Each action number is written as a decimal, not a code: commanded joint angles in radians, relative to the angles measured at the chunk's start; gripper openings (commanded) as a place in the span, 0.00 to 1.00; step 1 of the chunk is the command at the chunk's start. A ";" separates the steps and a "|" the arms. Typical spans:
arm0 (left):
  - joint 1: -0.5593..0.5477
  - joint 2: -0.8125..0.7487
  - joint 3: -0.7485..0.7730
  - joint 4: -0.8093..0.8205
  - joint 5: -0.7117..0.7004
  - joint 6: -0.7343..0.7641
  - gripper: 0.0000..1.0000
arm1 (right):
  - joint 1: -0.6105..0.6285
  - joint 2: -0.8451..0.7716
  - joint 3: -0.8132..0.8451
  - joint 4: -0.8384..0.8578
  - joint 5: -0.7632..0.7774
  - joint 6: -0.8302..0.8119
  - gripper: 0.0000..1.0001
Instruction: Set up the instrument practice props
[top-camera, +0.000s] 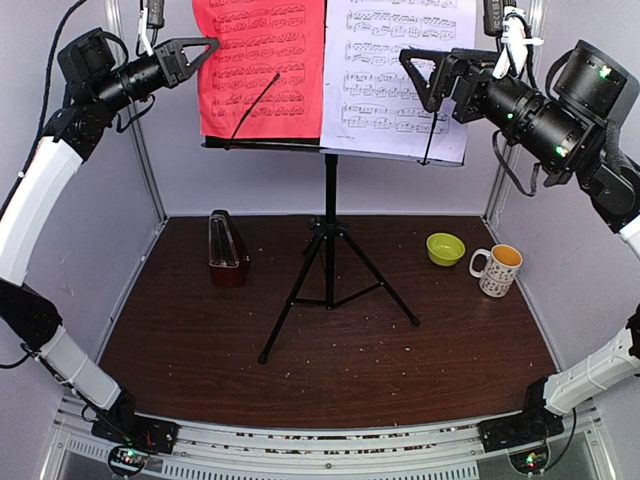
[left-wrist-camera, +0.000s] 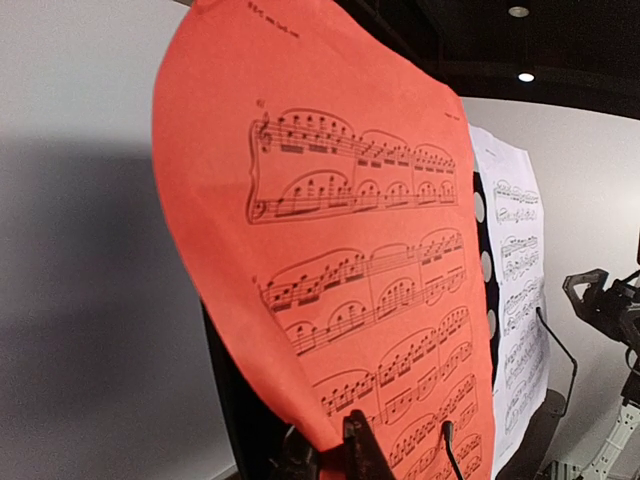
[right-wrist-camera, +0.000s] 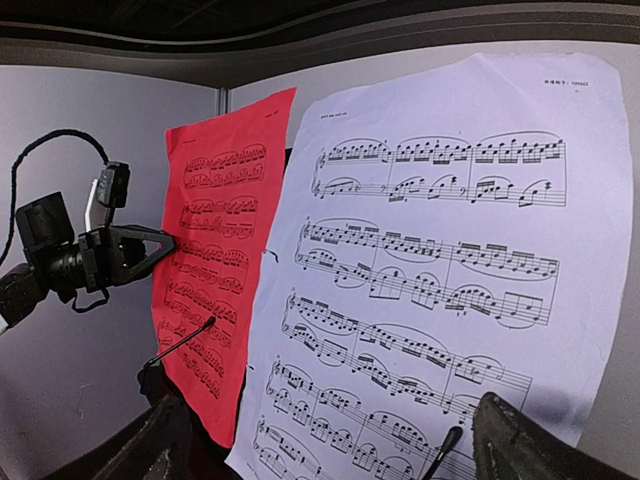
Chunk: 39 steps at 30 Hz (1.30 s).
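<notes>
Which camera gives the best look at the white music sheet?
Right wrist view: the white music sheet fills the frame, nearly whole, staves legible. The top external view crops its upper part; the left wrist view shows only a narrow strip past the red music sheet.

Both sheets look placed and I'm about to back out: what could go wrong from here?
The left gripper seems pinched on the edge of the red sheet; retreating shut could drag it off the stand. The white sheet hangs past the stand's ledge, so the open right gripper could knock it loose.
</notes>
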<state>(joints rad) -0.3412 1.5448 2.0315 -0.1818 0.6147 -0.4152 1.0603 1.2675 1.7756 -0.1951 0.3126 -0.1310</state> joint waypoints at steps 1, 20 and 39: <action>-0.005 -0.002 0.001 0.028 0.023 0.007 0.10 | 0.004 0.004 0.016 -0.001 -0.004 0.004 0.98; 0.088 -0.115 -0.033 -0.192 -0.246 0.122 0.83 | 0.005 -0.007 0.016 -0.008 0.002 0.003 0.99; 0.255 -0.229 -0.557 -0.195 -0.375 -0.008 0.98 | -0.100 -0.298 -0.289 -0.107 0.180 0.219 1.00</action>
<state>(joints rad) -0.0906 1.3331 1.5356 -0.3790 0.2798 -0.3985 0.9909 1.0336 1.5616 -0.2504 0.4347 -0.0048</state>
